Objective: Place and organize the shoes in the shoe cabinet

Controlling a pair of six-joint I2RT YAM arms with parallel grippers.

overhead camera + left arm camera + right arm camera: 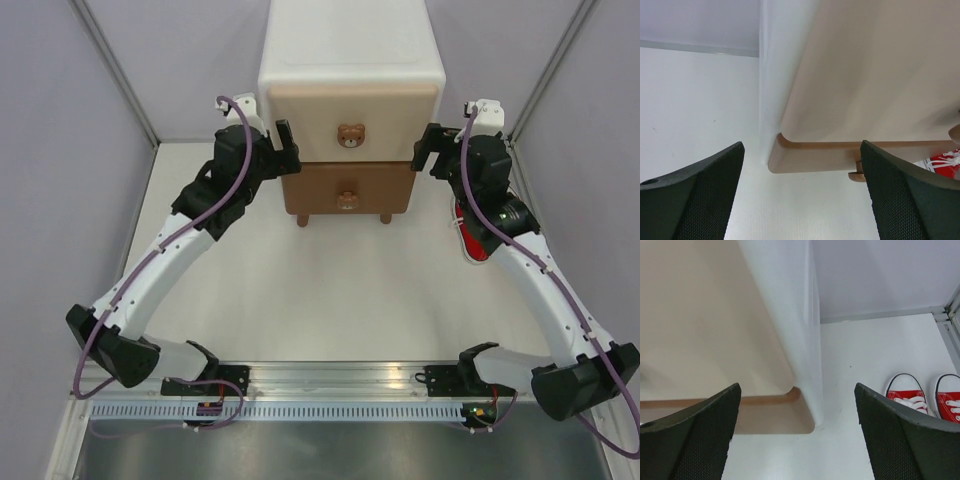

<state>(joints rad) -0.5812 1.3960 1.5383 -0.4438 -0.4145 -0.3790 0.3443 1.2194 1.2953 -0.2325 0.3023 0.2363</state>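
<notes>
Both sets of jaws wide, empty: left gripper (285, 138) and right gripper (427, 150) flank the cabinet (350, 55) at its upper drawer (310, 108), likely to square it. Red shoes (907, 394) sit just right of the right gripper; orange pair unseen, perhaps inside.

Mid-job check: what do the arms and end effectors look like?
The left arm and right arm have white links, black joints and a purple cable along each. The left end effector and right end effector have black, mesh-textured fingers.
</notes>
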